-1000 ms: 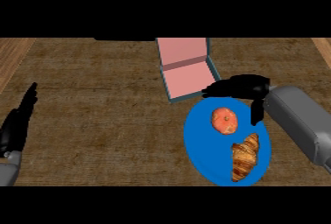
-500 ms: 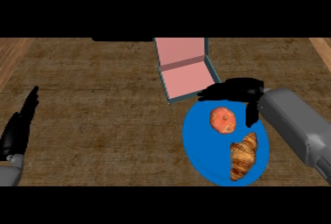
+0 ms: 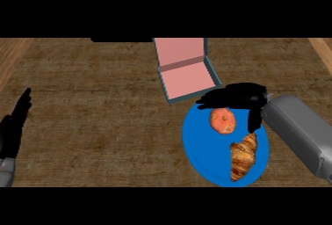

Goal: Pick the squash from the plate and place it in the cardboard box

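Brown table [image 3: 97,110] carries all items. Blue plate [image 3: 201,154] at right, its far rim touching open cardboard box [image 3: 185,72]. Right hand [image 3: 236,99] over plate's far edge, fingers spread above squash [image 3: 223,121], thumb beside it, not closed on it. Croissant [image 3: 243,156] on plate's near half. Left hand [image 3: 14,125] at left edge, fingers straight, resting.

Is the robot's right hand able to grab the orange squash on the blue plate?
Probably yes: the right hand hangs just above the round orange squash on the blue plate, nothing between them; the croissant lies lower down.
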Robot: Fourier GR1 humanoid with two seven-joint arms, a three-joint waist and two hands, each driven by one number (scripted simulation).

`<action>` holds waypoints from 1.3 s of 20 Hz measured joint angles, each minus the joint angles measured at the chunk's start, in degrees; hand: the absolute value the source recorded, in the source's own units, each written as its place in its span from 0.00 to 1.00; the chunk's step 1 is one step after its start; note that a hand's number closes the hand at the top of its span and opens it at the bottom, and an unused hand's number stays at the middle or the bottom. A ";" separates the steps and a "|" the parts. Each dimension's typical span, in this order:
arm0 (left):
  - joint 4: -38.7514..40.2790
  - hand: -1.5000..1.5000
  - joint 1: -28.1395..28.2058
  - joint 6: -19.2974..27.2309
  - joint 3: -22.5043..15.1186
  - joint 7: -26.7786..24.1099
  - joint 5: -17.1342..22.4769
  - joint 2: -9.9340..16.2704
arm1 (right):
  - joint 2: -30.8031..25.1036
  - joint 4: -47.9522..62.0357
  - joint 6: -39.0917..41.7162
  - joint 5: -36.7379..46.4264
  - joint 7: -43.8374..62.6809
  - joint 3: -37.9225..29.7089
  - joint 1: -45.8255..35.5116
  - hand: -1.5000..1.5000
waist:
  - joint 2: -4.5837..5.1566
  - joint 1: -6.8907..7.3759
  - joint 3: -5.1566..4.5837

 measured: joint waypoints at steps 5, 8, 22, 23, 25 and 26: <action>-0.02 0.50 -0.26 -1.41 0.98 0.15 -0.68 -0.63 | 0.63 -3.74 1.25 3.16 4.21 0.22 2.25 0.00 | 0.06 0.10 0.00; 0.09 0.50 -0.65 -1.60 1.43 0.28 -1.55 -1.31 | 1.36 -3.79 2.19 5.07 6.05 -0.23 2.96 0.00 | 0.09 0.19 -0.03; -0.63 0.50 -1.44 -2.63 2.83 1.68 -4.35 -3.45 | 8.83 -1.42 -8.33 11.14 9.07 -8.12 5.61 1.00 | -0.11 0.20 -0.29; -0.55 0.50 -1.21 -2.52 3.12 1.72 -4.27 -3.39 | 8.35 -1.11 -8.78 10.62 11.77 -9.94 6.17 1.00 | -0.20 -0.23 -0.28; -0.52 0.50 -0.56 -2.14 3.43 1.90 -4.26 -3.48 | 8.02 0.44 -10.38 9.40 19.30 -14.23 7.64 1.00 | -0.48 -1.42 -0.25; -0.39 0.50 -0.28 -1.77 3.65 2.01 -4.35 -3.49 | 7.27 1.46 -11.36 8.65 23.05 -16.69 8.52 1.00 | -0.63 -2.44 -0.22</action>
